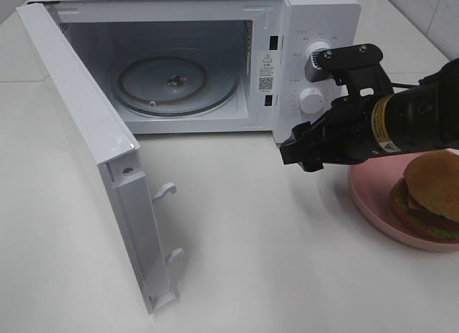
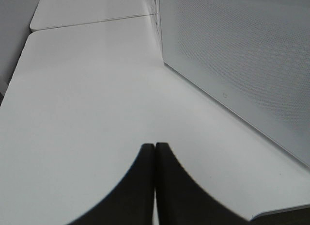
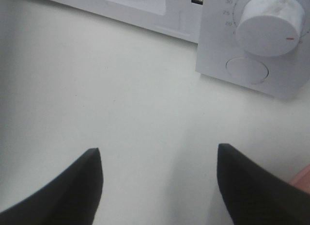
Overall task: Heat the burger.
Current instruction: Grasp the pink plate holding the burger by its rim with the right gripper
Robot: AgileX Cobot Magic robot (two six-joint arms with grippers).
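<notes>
Burger point(image 1: 429, 197) is sitting on the pink plate point(image 1: 373, 204) at the far right of the white table point(image 1: 251, 275), its bun on top and the layered filling showing at the side. The right arm is crossing in front of it and hiding part of the plate's far rim.

The right gripper point(image 1: 300, 159) is hanging low over the table, in front of the microwave's point(image 1: 315, 10) control panel and just below the lower dial point(image 1: 311, 100). Its fingers point(image 3: 72, 186) are standing well apart with only bare tabletop between them. The burger is lying behind those fingers, out toward the arm's own side and clear of them; nothing is touching it. In the wrist view only a sliver of pink is showing at the edge beside one finger.

The microwave door point(image 1: 86, 132) is standing wide open to the left, and the glass turntable point(image 1: 176, 82) inside is lying bare.

The left gripper point(image 2: 155, 152) is showing only in its own wrist view, where its fingers point(image 2: 140, 186) are pressing together with nothing between them, over the table beside a perforated white panel point(image 2: 242, 55). From there the burger is out of sight.
</notes>
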